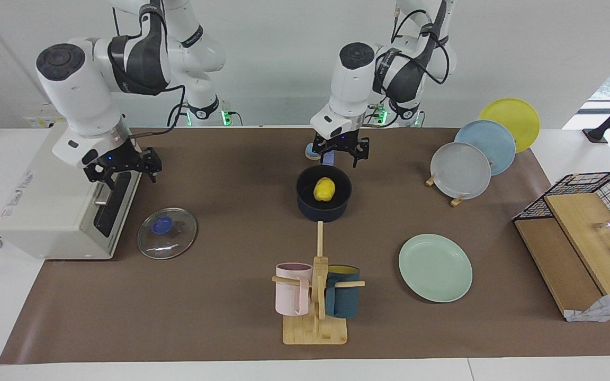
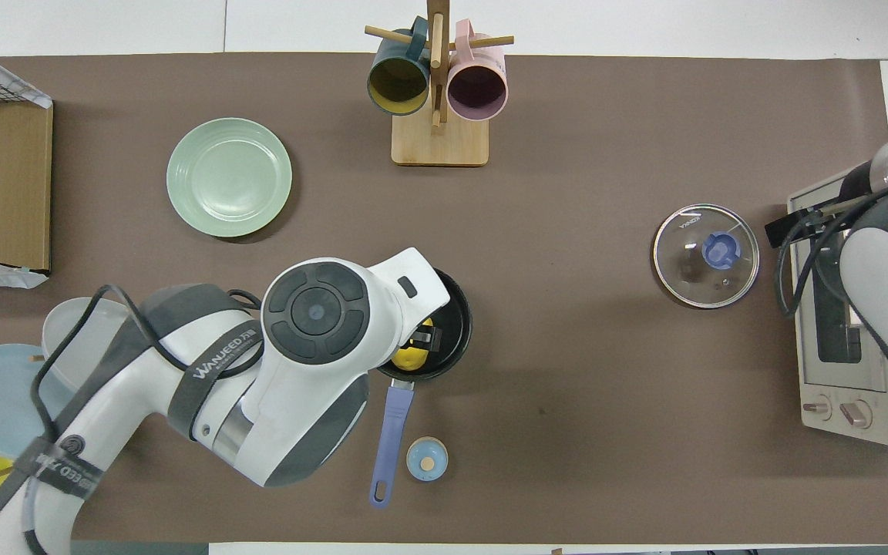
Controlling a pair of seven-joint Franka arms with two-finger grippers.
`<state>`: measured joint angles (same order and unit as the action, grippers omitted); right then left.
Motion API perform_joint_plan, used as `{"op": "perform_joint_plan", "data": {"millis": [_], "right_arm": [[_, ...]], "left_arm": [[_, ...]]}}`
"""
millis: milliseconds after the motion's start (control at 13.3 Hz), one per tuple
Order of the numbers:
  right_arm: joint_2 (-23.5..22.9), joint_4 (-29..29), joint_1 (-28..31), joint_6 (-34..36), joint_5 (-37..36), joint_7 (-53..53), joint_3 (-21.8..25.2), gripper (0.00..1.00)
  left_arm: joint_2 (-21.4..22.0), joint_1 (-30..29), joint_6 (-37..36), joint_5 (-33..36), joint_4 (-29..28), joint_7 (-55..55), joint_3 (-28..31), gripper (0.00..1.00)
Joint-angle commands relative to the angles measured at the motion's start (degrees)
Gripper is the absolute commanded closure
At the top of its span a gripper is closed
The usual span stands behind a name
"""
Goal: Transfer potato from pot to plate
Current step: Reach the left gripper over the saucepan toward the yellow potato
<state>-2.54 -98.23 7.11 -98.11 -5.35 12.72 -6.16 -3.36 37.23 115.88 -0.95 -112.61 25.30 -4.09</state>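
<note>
The yellow potato (image 1: pixel 324 189) lies in the navy pot (image 1: pixel 331 212) at the middle of the table. In the overhead view the potato (image 2: pixel 410 358) and pot (image 2: pixel 462 327) are mostly covered by the left arm, and the pot's blue handle points toward the robots. My left gripper (image 1: pixel 339 152) hangs open well above the pot and the potato. The mint-green plate (image 1: pixel 435 267) (image 2: pixel 229 176) lies bare, farther from the robots, toward the left arm's end. My right gripper (image 1: pixel 123 170) moves open over the toaster oven (image 1: pixel 56 211).
A wooden mug rack (image 1: pixel 315 317) with a pink and a teal mug stands farther out than the pot. A glass lid (image 1: pixel 167 233) lies beside the oven. A small blue round thing (image 2: pixel 426 459) lies beside the pot handle. A plate stand (image 1: pixel 461 169) and a wire basket (image 1: pixel 596 190) are at the left arm's end.
</note>
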Motion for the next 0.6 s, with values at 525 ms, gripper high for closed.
{"op": "perform_joint_plan", "data": {"millis": [525], "right_arm": [[3.3,3.7,-1.9,10.9,2.3,-10.7,0.0,0.0]], "left_arm": [[-3.4,2.0,13.4,-1.6,-8.0,3.6,0.9,0.0]]}}
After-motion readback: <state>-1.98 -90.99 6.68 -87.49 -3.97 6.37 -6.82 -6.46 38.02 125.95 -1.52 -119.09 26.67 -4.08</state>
